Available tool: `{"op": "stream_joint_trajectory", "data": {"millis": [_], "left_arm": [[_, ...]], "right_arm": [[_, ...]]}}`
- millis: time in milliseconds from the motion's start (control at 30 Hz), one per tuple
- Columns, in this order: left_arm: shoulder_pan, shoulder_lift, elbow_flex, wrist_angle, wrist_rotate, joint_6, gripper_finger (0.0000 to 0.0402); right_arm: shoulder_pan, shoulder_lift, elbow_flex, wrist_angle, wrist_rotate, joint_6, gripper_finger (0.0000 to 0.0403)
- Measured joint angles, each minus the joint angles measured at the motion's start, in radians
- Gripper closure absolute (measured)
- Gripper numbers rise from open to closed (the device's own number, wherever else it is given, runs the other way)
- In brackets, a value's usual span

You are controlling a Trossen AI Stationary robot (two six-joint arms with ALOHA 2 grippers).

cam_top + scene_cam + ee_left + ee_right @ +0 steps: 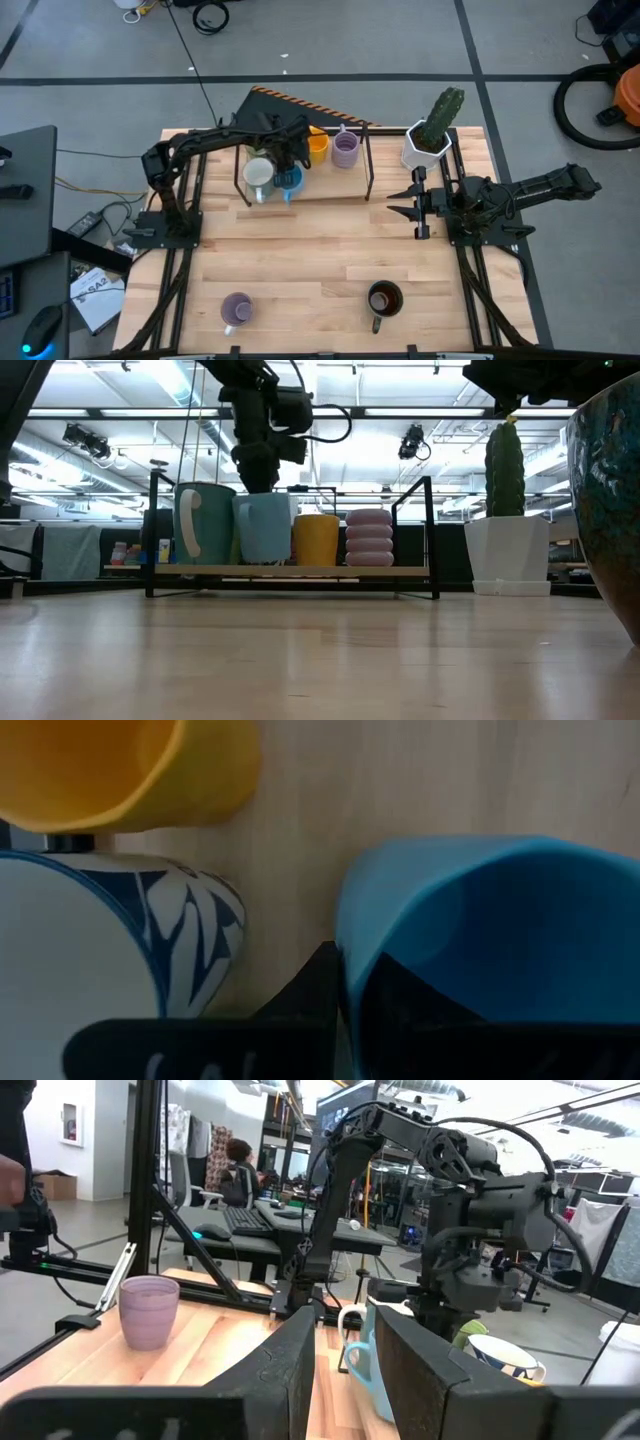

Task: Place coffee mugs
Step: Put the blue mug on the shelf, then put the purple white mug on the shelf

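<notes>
I see the black-framed wooden rack (pixel 340 190) under my left gripper (pixel 289 165), whose fingers pinch the rim of the round blue ceramic mug (pixel 266 527), lowering it in front of the leaf-patterned white mug (pixel 110 940). The wrist view shows that grip. My right gripper (pixel 418 207) waits, fingers spread, empty.

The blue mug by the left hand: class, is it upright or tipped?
Upright: the blue mug stands on the rack shelf under the left hand.
</notes>
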Motion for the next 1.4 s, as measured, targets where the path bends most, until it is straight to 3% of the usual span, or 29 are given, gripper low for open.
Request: {"op": "stream_joint_trajectory", "data": {"millis": [300,733,1067,1200,1333,1400], "left_arm": [[0.0,0.005,0.0,0.004,-0.042,0.004,0.0364],[-0.009,0.005,0.004,0.002,-0.124,-0.013,0.0277],[-0.089,0.002,0.168,-0.067,-0.153,-0.035,0.0274],[-0.165,-0.001,0.245,-0.147,0.004,-0.128,0.0274],[-0.265,0.001,0.243,-0.255,0.216,-0.28,0.0274],[-0.331,-0.001,0.223,-0.278,0.272,-0.354,0.0274]], "right_arm": [[0.0,0.0,0.0,0.001,0.0,0.001,0.0289],[0.0,0.0,0.0,0.001,0.0,0.001,0.0289],[0.0,0.0,0.0,0.0,0.0,0.0,0.0289],[0.0,0.0,0.0,-0.006,0.0,0.0,0.0289],[0.0,0.0,0.0,-0.008,0.0,0.0,0.0289],[0.0,0.0,0.0,-0.008,0.0,0.0,0.0289]]}}
